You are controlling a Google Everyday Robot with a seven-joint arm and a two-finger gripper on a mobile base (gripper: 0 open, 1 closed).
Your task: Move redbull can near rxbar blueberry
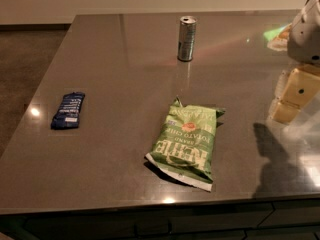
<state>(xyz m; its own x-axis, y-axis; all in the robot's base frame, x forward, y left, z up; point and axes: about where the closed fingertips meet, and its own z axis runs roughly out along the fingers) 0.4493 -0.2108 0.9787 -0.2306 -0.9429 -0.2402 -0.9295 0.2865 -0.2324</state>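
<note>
Redbull can (187, 39) (upright) left of end effector (293, 99).

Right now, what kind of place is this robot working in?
Probably a break room or office kitchen: a dark countertop with cabinet fronts below, holding snacks, a redbull can, an rxbar blueberry and a green chip bag. The gripper hangs over its right edge.

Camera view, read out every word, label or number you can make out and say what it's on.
"KETTLE", "BRAND": green chip bag, upside down.
"POTATO CHIPS": same bag, faint.
rxbar blueberry: white lettering, too blurred to read.
redbull can: no readable print.
Tool, at the right edge of view: no text.
</note>
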